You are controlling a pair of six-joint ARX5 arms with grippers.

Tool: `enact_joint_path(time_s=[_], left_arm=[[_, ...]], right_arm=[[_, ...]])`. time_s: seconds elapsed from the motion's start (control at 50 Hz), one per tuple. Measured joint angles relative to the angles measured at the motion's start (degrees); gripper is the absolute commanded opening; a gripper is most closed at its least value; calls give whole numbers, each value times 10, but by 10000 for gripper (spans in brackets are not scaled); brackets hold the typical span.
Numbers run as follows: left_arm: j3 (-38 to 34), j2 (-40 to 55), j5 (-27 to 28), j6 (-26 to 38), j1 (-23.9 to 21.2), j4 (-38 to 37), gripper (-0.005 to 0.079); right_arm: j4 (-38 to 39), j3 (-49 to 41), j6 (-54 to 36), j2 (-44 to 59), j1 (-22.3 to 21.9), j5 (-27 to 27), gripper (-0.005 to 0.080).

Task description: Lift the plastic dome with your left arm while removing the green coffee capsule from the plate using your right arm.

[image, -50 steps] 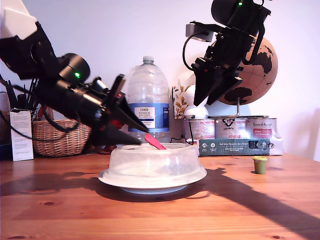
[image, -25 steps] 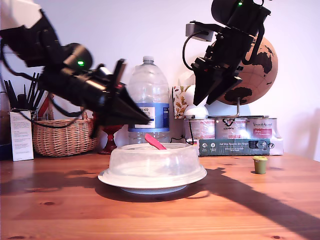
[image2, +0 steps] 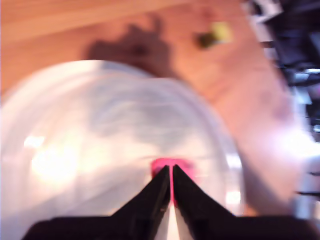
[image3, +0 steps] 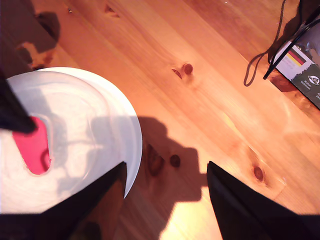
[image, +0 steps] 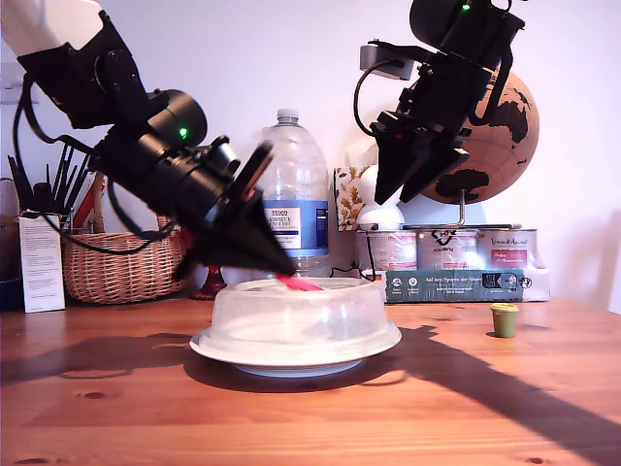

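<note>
Lowered since half a second ago, my first hand [image: 287, 270] now meets the pink-red tab [image: 301, 283]; its pointed black tips look pressed together on it, though the first wrist view is blurred. Beneath sits the translucent, flared plastic dome [image: 296, 316] on the round white plate [image: 291, 367], mid-surface. My second hand [image: 388, 194] hangs spread, high at the exterior view's right. On the knotty wooden surface [image: 466, 408], far right, stands the tapered green coffee capsule [image: 504, 319].

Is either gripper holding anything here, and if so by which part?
My first gripper has its jaws closed on the dome's pink tab, though the blur hides how firm the grip is. My second gripper is open above the table and holds nothing.
</note>
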Motion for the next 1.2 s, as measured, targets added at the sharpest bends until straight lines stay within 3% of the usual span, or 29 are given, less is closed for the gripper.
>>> enact_joint_path(time_s=[0.28, 0.38, 0.54, 0.76, 0.96, 1.2], left_arm=[[0, 0, -21, 17, 1, -2, -19], [0, 0, -3, 18, 1, 20, -19], [0, -5, 19, 38, 3, 47, -19], [0, -64, 11, 119, 4, 81, -19], [5, -150, -18, 146, 7, 123, -19], [14, -156, -19, 151, 19, 117, -19]], right_arm=[[0, 0, 1, 0, 0, -10, 423], [3, 0, 9, 0, 1, -38, 304], [3, 0, 29, 0, 2, -94, -12], [22, 0, 55, 0, 2, -147, -11], [101, 0, 77, 0, 3, -158, -11], [134, 0, 89, -1, 4, -167, -12]])
